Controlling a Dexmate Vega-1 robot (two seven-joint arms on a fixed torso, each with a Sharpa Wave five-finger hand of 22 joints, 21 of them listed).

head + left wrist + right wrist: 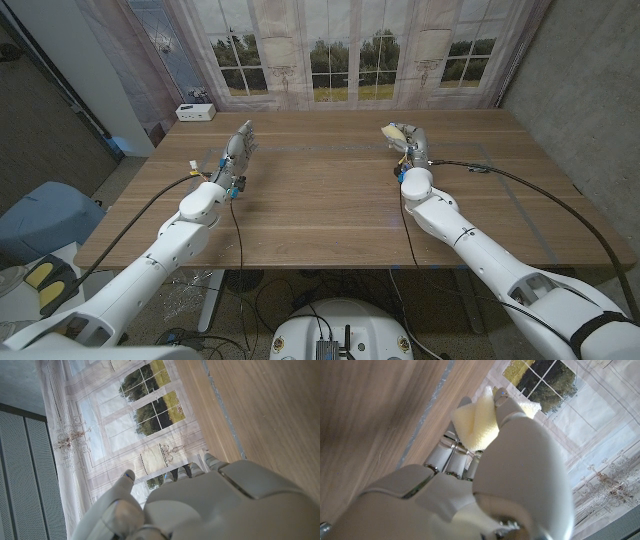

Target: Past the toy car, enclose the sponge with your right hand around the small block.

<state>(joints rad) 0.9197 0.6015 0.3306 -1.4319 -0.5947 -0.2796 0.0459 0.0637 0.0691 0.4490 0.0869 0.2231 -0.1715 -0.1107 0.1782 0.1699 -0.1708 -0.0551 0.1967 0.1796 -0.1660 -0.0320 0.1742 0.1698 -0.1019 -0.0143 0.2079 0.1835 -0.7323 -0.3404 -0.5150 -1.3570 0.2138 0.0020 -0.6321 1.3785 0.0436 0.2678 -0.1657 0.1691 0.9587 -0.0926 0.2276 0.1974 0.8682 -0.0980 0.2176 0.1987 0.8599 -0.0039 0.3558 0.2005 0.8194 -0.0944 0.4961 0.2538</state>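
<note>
Near the table's [330, 200] left edge, the left hand [238, 150] waits with fingers straight and apart, holding nothing, likely kept out of the way. A white box [196, 112] sits at the far left corner. Toward the far right, the right hand [408, 143] grips the sponge [400, 130], its fingers wrapped round the folded foam, apparently to secure it.

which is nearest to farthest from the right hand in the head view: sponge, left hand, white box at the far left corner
1. sponge, held in the right hand itself.
2. left hand, across the table on the robot's left.
3. white box, far left corner, beyond the left hand.
</note>
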